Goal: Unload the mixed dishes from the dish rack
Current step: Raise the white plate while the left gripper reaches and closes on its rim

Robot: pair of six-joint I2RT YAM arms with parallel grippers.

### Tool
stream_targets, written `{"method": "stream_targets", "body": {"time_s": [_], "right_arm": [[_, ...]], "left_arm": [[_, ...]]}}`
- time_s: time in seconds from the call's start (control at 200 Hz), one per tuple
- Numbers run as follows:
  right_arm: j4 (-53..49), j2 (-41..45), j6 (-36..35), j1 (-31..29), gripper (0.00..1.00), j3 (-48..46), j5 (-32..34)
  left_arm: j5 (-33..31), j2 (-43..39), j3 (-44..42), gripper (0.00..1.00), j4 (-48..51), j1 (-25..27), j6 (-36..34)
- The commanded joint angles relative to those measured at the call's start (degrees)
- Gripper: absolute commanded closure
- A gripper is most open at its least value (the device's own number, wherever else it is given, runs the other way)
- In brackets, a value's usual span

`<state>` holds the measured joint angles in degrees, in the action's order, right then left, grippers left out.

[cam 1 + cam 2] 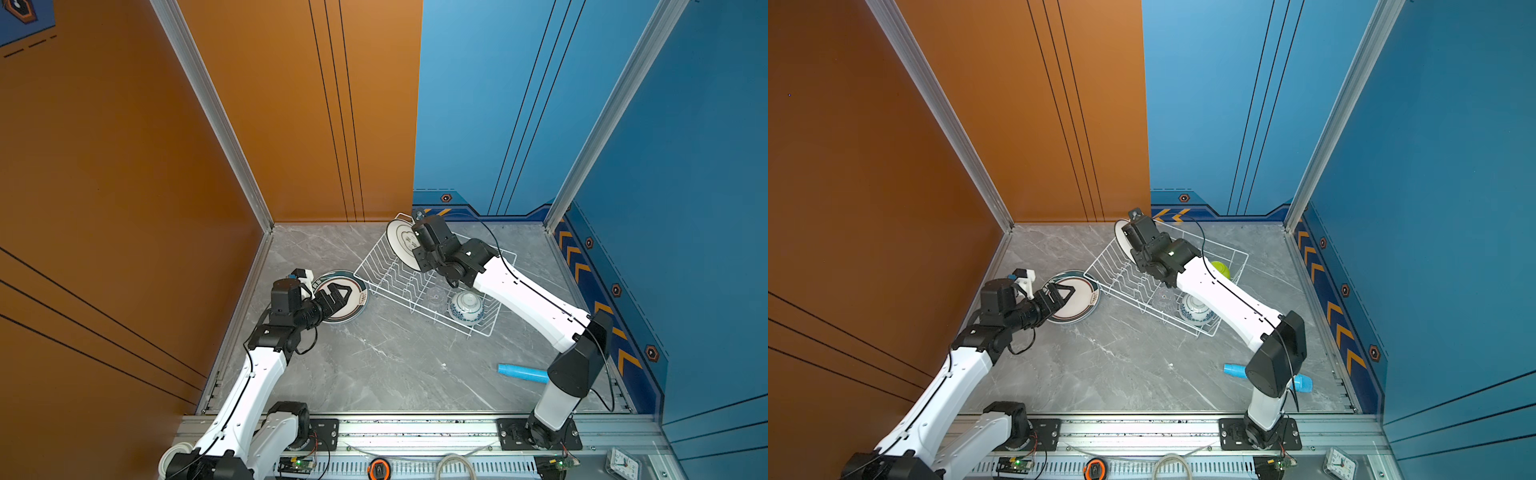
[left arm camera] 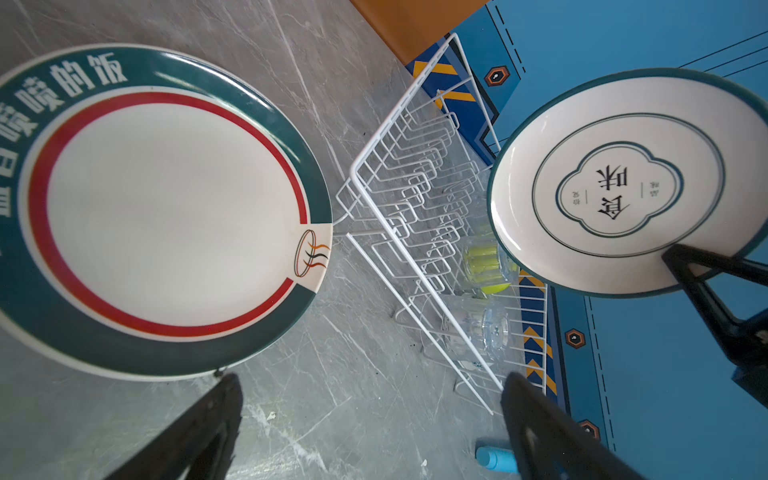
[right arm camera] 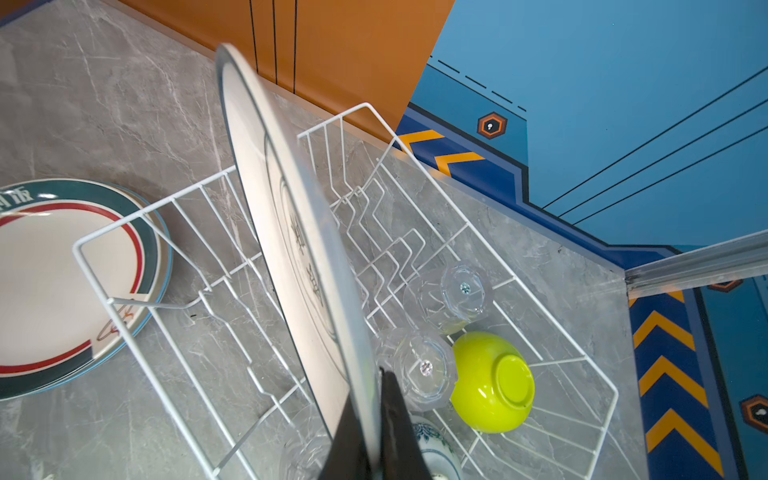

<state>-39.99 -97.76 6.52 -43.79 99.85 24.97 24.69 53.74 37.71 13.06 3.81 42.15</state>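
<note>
The white wire dish rack [image 1: 362,269] [image 1: 1096,268] stands at the back middle of the table. My right gripper [image 3: 376,374] is shut on the rim of a dark-rimmed white plate [image 3: 291,216] [image 1: 401,243], held on edge above the rack's far left corner. In the rack lie a lime-green bowl [image 3: 494,382] upside down, a white-and-blue bowl [image 1: 466,306] and clear glass cups [image 3: 424,370] [image 1: 435,296]. A green-and-red-ringed plate [image 2: 166,216] [image 1: 353,309] lies flat on the table left of the rack. My left gripper [image 1: 338,293] [image 2: 372,378] hovers open over it, holding nothing.
A light blue tube [image 1: 523,372] lies on the table at the front right, partly behind the right arm. The orange wall runs along the left and back, the blue wall along the right. A blue rim shows under the flat plate in the right wrist view.
</note>
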Motion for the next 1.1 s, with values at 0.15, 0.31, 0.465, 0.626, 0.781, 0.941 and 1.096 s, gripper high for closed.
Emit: {"method": "stream_targets", "body": {"time_s": [0.15,0.31,0.465,0.626,0.781,0.941,1.096], "right_arm": [[9.7,14.0,12.6,0.7,1.00,-13.1,-6.7],[15.1,21.6,17.4,1.3,1.00,-21.7,-9.8],[16.2,25.6,19.9,1.9,1.00,-25.7,-12.1],[18.7,28.8,22.4,2.7,1.00,-29.5,-15.3],[19.4,30.5,23.7,3.2,1.00,-31.5,-16.8],[21.6,31.9,25.4,5.5,1.00,-33.6,-19.5],[23.2,32.8,26.9,6.1,1.00,-35.1,-22.0]], "left_arm": [[-2.2,2.7,2.4,0.02,-7.6,5.2,1.5],[-2.7,4.5,3.8,0.02,-10.0,8.3,1.4],[-3.2,4.6,4.2,0.02,-12.7,10.0,2.0],[-4.9,4.5,4.2,0.02,-15.2,12.7,2.1],[-5.2,5.8,4.6,0.02,-17.5,14.5,2.3],[-5.0,7.5,4.8,0.02,-19.9,15.8,3.6],[-5.4,8.4,3.8,0.02,-24.0,18.0,3.7]]}}
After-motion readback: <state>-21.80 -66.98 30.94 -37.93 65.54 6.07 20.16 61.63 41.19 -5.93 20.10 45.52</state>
